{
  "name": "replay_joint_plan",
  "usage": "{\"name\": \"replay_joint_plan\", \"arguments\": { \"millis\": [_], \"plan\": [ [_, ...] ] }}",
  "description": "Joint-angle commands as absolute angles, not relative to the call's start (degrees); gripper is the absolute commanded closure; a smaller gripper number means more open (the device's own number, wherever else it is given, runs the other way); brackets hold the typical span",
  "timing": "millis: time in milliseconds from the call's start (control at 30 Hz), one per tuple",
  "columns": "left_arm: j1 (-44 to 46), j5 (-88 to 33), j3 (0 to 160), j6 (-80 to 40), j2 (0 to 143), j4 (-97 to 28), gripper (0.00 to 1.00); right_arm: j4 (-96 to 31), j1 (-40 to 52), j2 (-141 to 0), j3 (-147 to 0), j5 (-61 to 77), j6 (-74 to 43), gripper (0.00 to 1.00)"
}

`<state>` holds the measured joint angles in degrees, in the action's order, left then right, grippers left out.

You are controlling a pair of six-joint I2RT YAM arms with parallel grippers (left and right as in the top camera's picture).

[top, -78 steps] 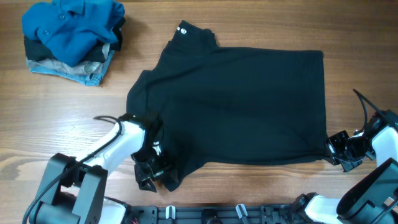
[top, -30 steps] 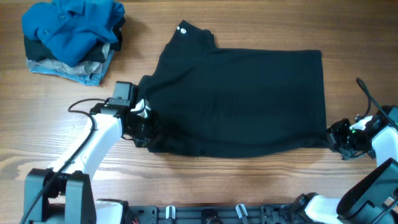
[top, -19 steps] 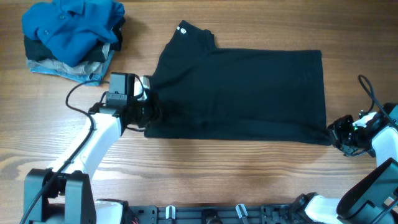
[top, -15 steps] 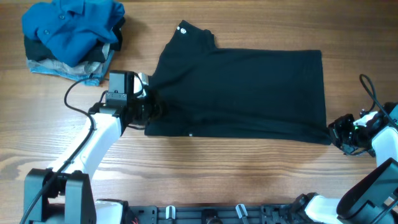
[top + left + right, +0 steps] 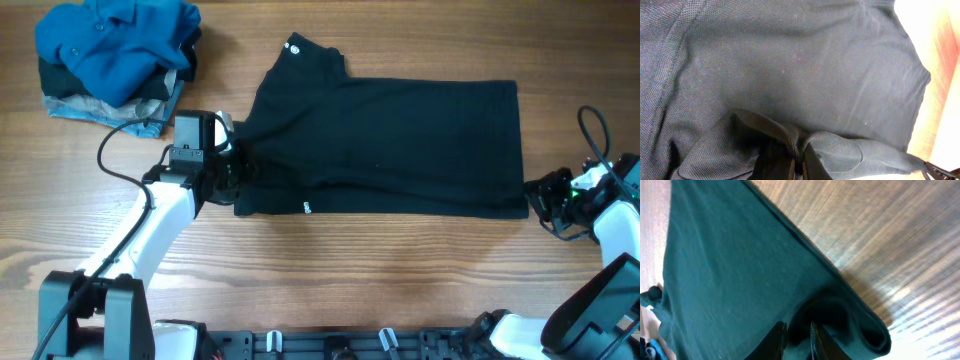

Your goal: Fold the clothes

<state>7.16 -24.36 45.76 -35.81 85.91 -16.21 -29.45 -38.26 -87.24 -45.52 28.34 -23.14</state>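
Note:
The clothes, a black T-shirt [image 5: 400,140], lie flat across the middle of the table, with a straight near edge. A white neck label [image 5: 293,45] and a white hem tag [image 5: 306,208] show. My left gripper [image 5: 237,172] sits at the shirt's left edge. In the left wrist view it [image 5: 799,162] is shut on a pinched fold of the fabric [image 5: 790,75]. My right gripper [image 5: 548,193] is at the shirt's near right corner. In the right wrist view its jaws [image 5: 797,332] stand slightly apart, and a bunched fold of fabric [image 5: 860,330] lies loosely round them.
A pile with a bright blue shirt [image 5: 115,45] on a denim piece [image 5: 135,118] sits at the far left corner. The left arm's cable [image 5: 112,150] loops just below that pile. Bare wooden table [image 5: 400,280] runs along the near side.
The left gripper has carried the shirt's near left part up and away, so the near edge now lies straight and the hem tag shows. The right jaws have parted a little.

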Motion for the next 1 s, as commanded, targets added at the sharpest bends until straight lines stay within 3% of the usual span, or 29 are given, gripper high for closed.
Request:
{"name": "replay_joint_plan", "arguments": {
  "millis": [0,133,200,333,400,533,833,967],
  "plan": [
    [6.9,-22.4,46.5,-34.7,85.1,-15.8,0.96,-27.1,-36.3,-87.7,-46.5,29.7,-24.2,0.83],
    [6.9,-22.3,46.5,-34.7,85.1,-15.4,0.96,-23.6,-35.1,-87.7,-46.5,29.6,-24.2,0.85],
    [6.9,-21.9,46.5,-34.7,85.1,-15.3,0.95,-22.7,-35.2,-87.7,-46.5,29.7,-24.7,0.74],
    [6.9,-21.8,46.5,-34.7,85.1,-15.4,0.93,-25.3,-35.2,-87.7,-46.5,29.6,-23.1,0.64],
    [6.9,-21.8,46.5,-34.7,85.1,-15.4,0.77,-27.6,-35.2,-87.7,-46.5,28.9,-22.1,0.59],
    [6.9,-20.4,46.5,-34.7,85.1,-15.3,0.65,-30.3,-35.2,-87.7,-46.5,27.4,-22.0,0.58],
    [7.1,-27.4,46.5,-26.9,85.1,-17.5,0.67,-33.9,-35.2,-87.7,-46.5,27.4,-21.8,0.57],
    [7.6,-25.8,46.5,-24.0,85.1,-25.5,0.77,-36.4,-35.2,-87.7,-46.5,25.9,-21.0,0.54]
  ]
}}
